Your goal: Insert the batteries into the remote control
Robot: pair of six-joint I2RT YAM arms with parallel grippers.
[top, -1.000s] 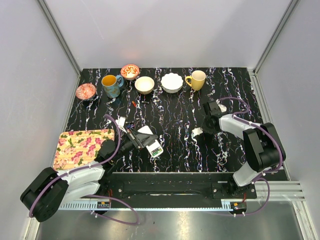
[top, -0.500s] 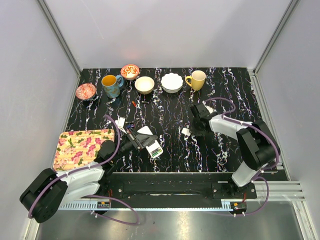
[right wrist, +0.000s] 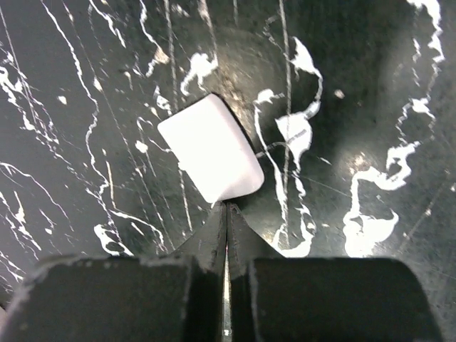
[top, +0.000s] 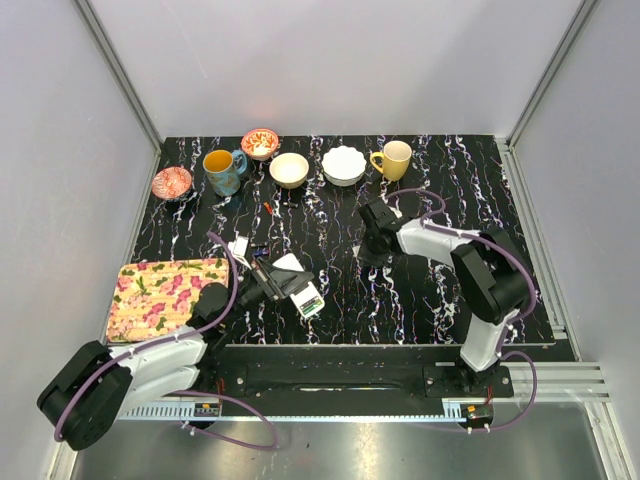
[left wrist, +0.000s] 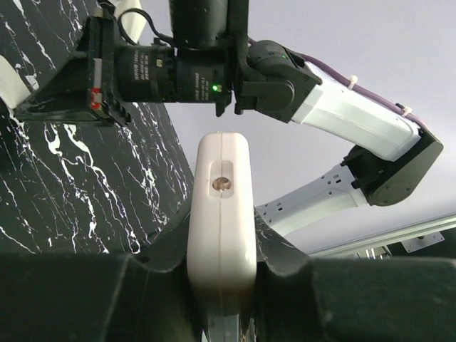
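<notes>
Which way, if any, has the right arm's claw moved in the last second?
Yes. The right gripper slid left: formerly right of the yellow mug, now slightly left of it.

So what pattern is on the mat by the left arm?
Pink and red flowers on a yellow mat, clearest from the top camera.

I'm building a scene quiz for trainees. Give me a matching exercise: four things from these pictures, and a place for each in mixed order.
Things:
1. remote control
2. white cover panel
3. yellow mug
4. floral mat

Places:
A. at the far edge, right of the white bowl
B. clamped between the left fingers
C. near left part of the table
D. at the tips of the right fingers

Pairs: 1-B; 2-D; 3-A; 4-C
</notes>
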